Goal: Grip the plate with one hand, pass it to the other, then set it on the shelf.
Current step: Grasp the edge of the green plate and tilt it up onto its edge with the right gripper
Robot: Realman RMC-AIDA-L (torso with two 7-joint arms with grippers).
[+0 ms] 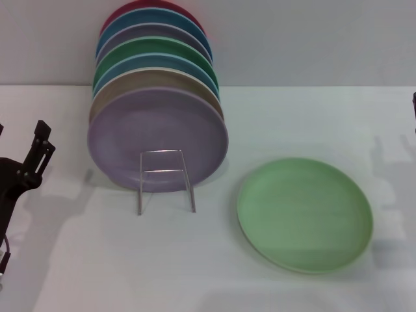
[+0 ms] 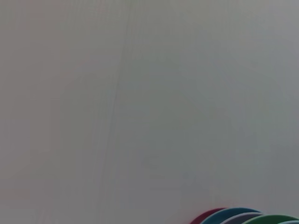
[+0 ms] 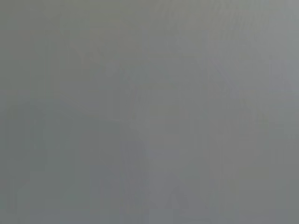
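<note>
At far left of the table, the left gripper stands raised at the frame edge, holding nothing; its fingers are spread. Right gripper: only a dark sliver at the right edge, state not readable. Both are well apart from the plate.

Plate lies flat on the table, right of centre, untouched. Shelf stands left of it, its wire loop in front of a lilac plate; behind that, a leaning stack of plates in tan, blue, green and red (their top rims also show in the left wrist view). The right wrist view shows only blank grey.

Handling, as a judgement: plate looks stiff, light, matte, probably plastic or melamine, so not very fragile but liable to slide on the smooth tabletop. Lying flat, it offers only the shallow rim; take hold at the edge nearest the right arm, one finger under the lip, then hand over with the opposite rim free.

Writing: no brand, label or lettering readable anywhere.
</note>
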